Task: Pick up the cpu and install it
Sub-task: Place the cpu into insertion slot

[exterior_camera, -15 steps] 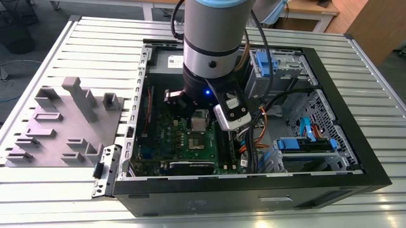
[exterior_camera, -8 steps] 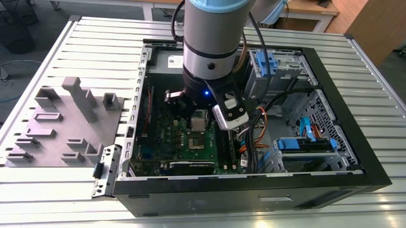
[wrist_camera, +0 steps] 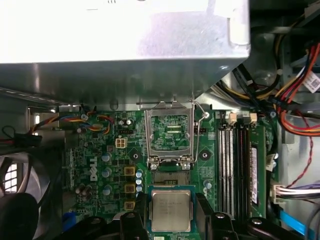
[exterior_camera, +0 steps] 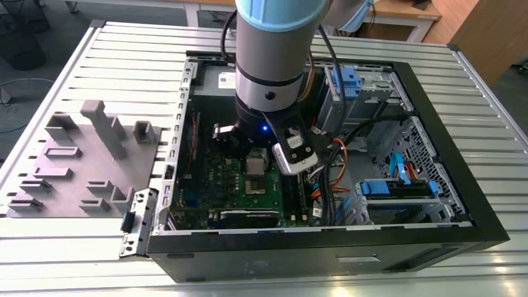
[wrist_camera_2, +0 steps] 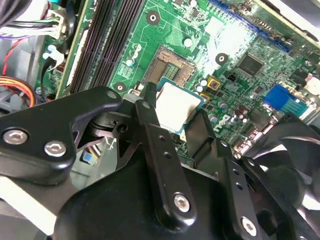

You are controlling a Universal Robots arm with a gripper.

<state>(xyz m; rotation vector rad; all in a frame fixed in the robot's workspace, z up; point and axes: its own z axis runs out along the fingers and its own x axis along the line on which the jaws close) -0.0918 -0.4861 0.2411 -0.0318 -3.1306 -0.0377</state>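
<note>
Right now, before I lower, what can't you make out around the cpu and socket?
Underside of the cpu: turned away in both wrist views.
Contacts of the socket: too small in second wrist view; partly covered by the cpu in first wrist view.
Height of the cpu above the socket: hard to judge from above in the exterior view.

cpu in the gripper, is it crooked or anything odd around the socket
Nothing stands out. The cpu is held square in the gripper, its edges parallel to the socket, whose metal cover is flipped open. No damage shows.

Harsh glare on cpu [wrist_camera_2: 176, 106], motherboard [wrist_camera_2: 227, 37]
</note>
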